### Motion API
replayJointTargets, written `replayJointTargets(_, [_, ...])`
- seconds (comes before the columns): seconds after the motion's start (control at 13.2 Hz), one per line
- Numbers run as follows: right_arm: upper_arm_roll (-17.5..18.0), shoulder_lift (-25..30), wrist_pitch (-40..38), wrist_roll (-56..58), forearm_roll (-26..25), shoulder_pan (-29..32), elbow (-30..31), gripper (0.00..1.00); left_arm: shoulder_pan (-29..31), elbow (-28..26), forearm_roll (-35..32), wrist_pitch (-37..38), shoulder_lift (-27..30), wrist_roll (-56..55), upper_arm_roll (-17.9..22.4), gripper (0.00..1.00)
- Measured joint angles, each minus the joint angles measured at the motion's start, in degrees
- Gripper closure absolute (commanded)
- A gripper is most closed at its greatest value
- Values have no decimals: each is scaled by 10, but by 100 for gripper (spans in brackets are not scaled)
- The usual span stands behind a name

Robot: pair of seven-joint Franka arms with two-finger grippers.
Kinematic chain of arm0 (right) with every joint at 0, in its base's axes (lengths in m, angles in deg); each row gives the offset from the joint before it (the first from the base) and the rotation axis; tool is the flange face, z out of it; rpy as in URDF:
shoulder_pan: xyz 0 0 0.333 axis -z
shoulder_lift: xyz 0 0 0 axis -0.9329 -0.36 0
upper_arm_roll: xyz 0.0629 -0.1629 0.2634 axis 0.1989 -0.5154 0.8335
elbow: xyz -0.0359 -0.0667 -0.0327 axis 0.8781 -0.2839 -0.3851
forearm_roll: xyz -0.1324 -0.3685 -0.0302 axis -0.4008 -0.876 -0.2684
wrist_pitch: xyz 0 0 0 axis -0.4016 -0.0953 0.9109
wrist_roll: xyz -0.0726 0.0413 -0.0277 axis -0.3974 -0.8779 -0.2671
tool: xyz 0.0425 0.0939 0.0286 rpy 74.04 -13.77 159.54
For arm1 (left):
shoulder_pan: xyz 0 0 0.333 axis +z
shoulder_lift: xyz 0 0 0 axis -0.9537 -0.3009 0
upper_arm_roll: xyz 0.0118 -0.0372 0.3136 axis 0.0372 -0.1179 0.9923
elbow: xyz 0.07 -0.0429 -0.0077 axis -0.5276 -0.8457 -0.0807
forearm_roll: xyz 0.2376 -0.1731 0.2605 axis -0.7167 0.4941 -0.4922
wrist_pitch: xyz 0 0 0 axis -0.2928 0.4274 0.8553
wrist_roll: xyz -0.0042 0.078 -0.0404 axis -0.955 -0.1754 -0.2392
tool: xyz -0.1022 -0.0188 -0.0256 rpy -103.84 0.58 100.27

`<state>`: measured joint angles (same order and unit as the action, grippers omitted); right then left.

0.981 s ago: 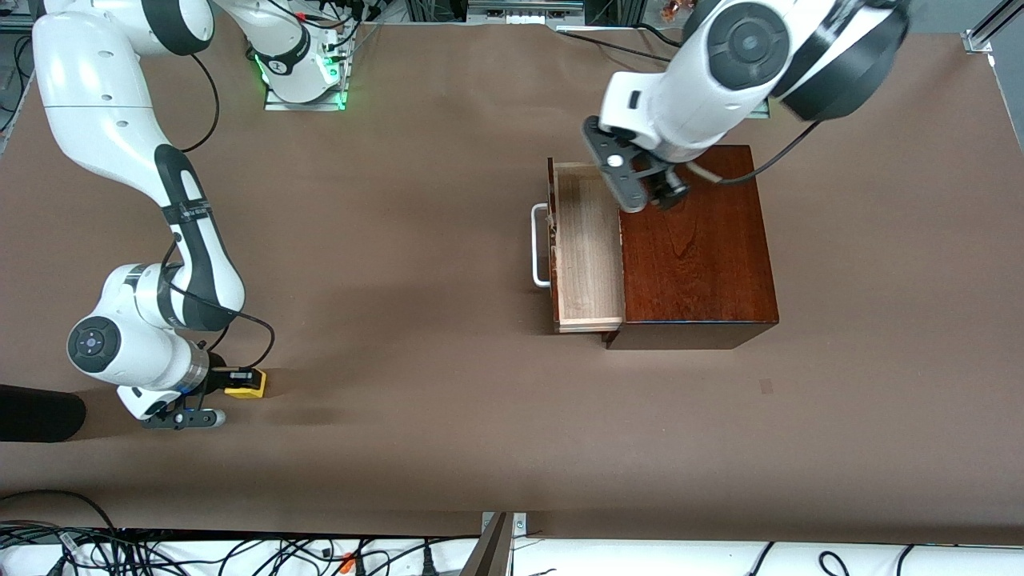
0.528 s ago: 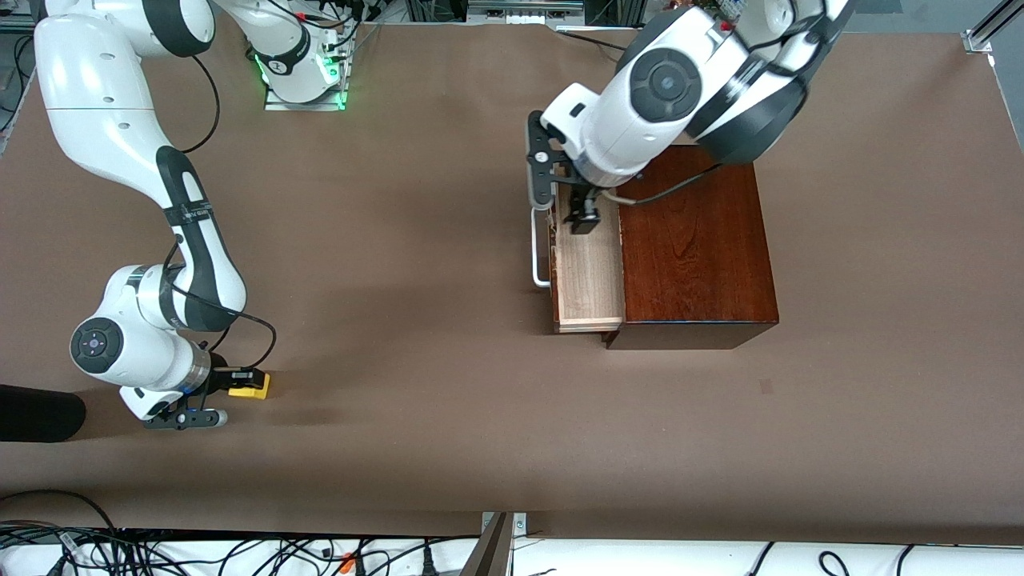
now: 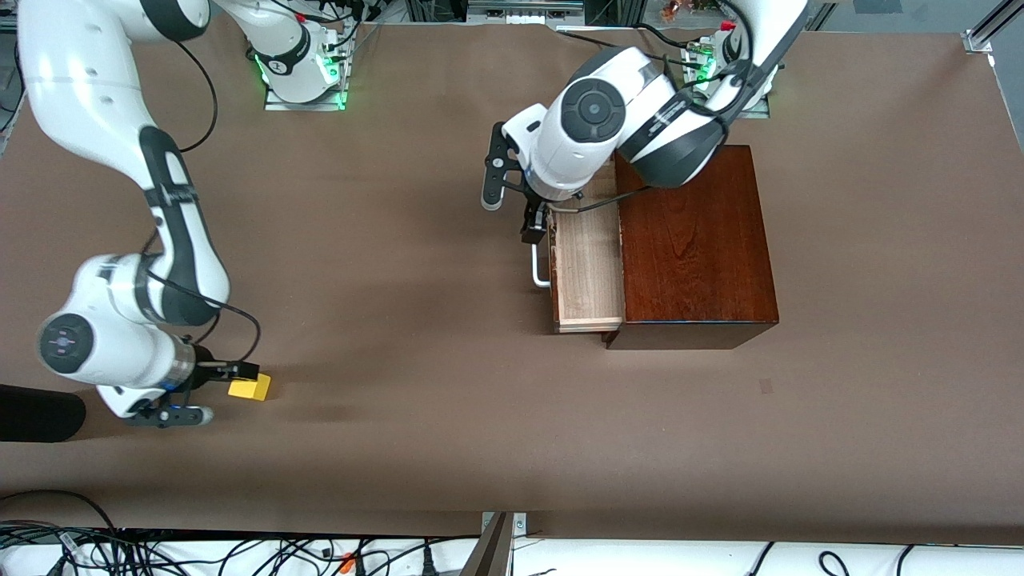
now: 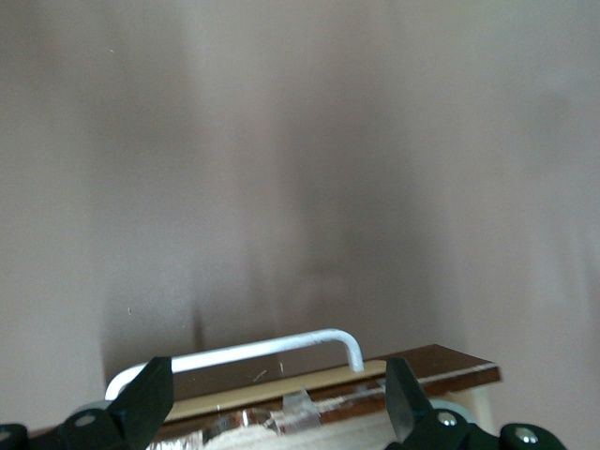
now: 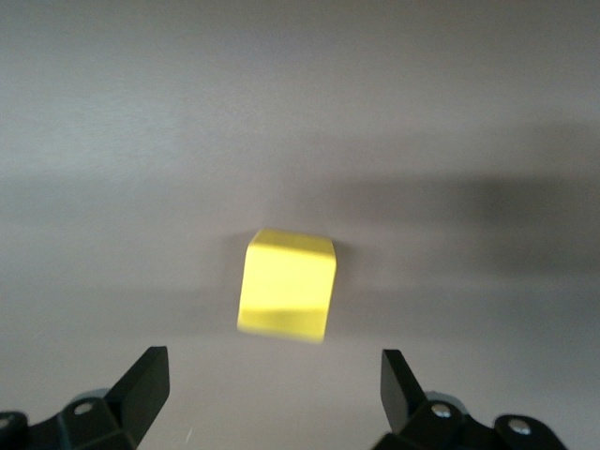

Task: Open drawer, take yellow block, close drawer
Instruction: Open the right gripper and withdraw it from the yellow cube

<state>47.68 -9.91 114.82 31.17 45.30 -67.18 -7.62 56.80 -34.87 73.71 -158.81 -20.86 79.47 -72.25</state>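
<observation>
Release is what I read here: my right gripper (image 3: 210, 382), clamped on the yellow block (image 3: 249, 389) a second ago, now stands wide open and empty, the block resting on the table near the right arm's end, toward the front edge. So the take looks done; closing remains. My left gripper (image 3: 512, 200), jaws spread and empty, has swung off the box to hang just outside the white handle (image 3: 540, 270) of the open drawer (image 3: 588, 268), wrist angled down.

A brown table cover (image 3: 400, 240) spreads wide. Tangled cables (image 3: 120, 550) run along its edge from six to seven o'clock. A black rounded shape (image 3: 36, 412), possibly a padded end, pokes in at eight o'clock. A small darker patch (image 3: 766, 386) sits near four o'clock.
</observation>
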Motion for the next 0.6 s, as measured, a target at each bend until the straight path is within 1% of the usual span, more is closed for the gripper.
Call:
replayJointTargets(0.3, [0,92,-133,-9,-5,0,-3,0,-14,-7,-56,-28,-35,-5,0,0])
replayJointTargets(0.6, [-1,162,-208,-16,-9,0,5,0,-27,-16,-107,-34,-57,-13,0,0])
